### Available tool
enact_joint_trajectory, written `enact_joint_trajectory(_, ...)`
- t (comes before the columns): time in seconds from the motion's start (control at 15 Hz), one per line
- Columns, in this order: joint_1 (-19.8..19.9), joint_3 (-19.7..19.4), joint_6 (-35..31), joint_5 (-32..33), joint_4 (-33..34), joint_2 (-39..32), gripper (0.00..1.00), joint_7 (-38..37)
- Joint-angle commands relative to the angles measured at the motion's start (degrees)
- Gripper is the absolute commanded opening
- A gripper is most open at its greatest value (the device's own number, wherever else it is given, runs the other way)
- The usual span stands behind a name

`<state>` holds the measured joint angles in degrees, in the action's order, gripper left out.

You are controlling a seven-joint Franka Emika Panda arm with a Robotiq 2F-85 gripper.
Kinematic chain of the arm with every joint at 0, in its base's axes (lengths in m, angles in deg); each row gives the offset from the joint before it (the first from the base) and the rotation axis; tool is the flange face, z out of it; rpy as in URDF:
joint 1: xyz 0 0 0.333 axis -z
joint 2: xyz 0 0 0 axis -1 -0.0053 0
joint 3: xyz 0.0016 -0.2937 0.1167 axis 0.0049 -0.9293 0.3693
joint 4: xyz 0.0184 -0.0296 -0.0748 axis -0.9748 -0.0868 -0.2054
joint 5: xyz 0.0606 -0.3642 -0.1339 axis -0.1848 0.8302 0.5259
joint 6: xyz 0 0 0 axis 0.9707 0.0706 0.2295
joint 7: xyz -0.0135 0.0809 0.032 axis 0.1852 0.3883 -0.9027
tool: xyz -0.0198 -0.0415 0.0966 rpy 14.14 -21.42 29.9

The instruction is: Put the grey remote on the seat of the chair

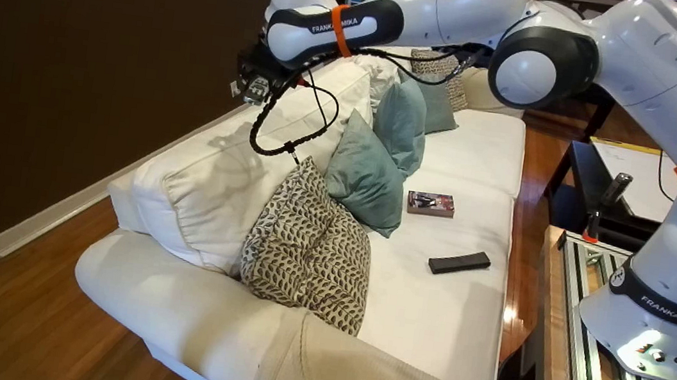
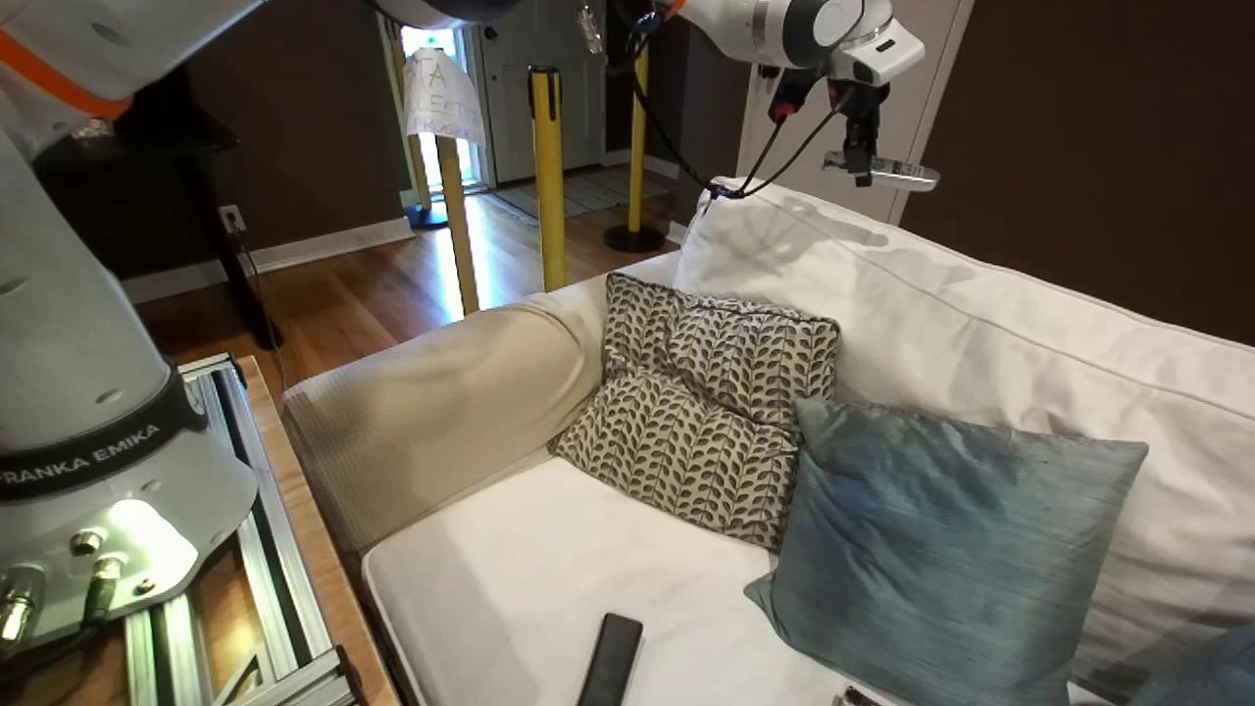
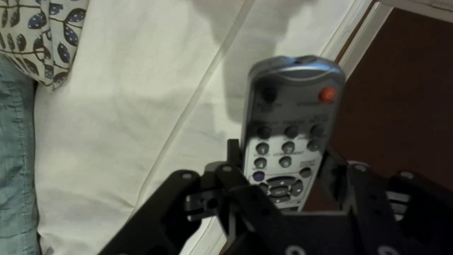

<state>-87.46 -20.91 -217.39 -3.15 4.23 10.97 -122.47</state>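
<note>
Clutching the grey remote (image 3: 293,109), the tool (image 3: 282,162) is hovering above the back edge of the sofa (image 1: 433,311).

In an exterior view: cam high, outside the beige-covered armrest (image 1: 367,374), pitched down along the sofa (image 1: 424,330). In an exterior view: high, farther along the sofa, facing back across the seat (image 2: 471,579) at that armrest and the backrest (image 2: 990,319). Both mid-range, sharing leaf-print pillow (image 1: 311,251), black remote (image 1: 459,263), Franka base (image 1: 650,331). Wrist view: close-up past the tool (image 3: 281,159), down over the backrest.
</note>
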Motion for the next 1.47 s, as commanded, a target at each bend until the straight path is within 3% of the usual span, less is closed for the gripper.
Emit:
enact_joint_trajectory(0.0, -1.34, -0.88, -2.78, -0.22, -13.26, 8.38, 0.29, -2.50)
enact_joint_trajectory(1.13, -7.50, -4.99, -15.59, 1.91, -54.96, 33.46, 0.29, -9.70)
enact_joint_trajectory(1.4, -8.35, -5.91, -16.45, 3.23, -61.52, 37.19, 0.29, -12.95)
